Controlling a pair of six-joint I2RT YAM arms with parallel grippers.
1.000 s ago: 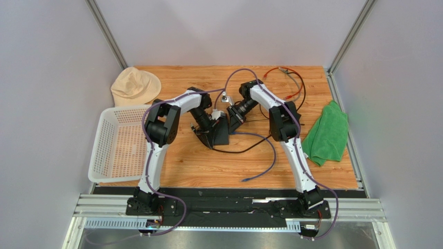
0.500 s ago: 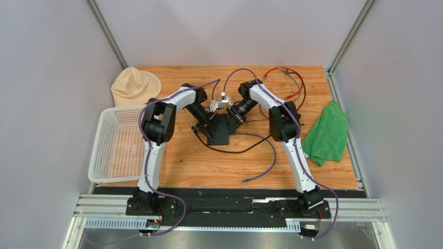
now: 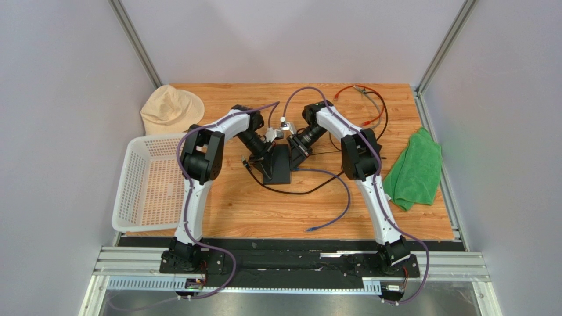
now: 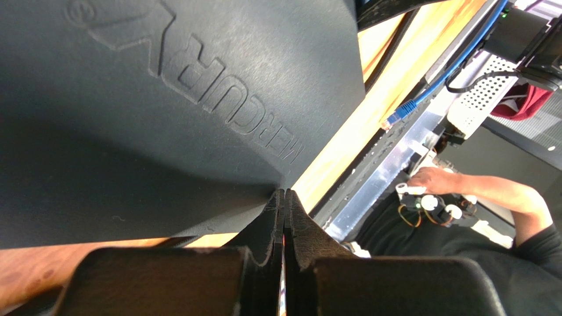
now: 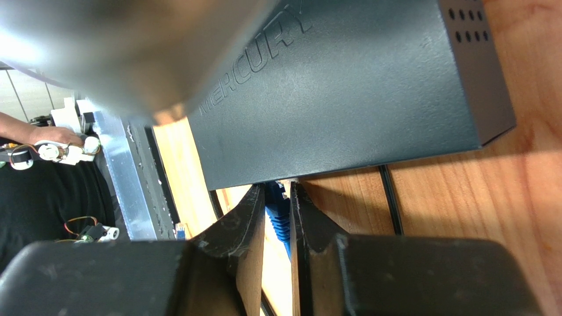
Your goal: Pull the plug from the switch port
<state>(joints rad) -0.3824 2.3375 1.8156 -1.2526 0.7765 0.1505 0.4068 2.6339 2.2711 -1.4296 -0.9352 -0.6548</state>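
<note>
Right wrist view: blue plug pinched at the edge of the black switch box.

The plug sits between the two fingers of the right gripper, which are clamped on its sides, right where the box's narrow edge meets the wooden table. The switch port itself is hidden under that edge, so I cannot tell whether the plug is seated. From the top view, the blue-purple cable loops away from the box toward the near edge, its free end lying loose, and a black cable curves beside it. The left gripper is clenched with nothing between its fingers, its tips at a corner of the box. Further out lie a white basket, a beige hat, red and black wires and a green cloth.
</note>
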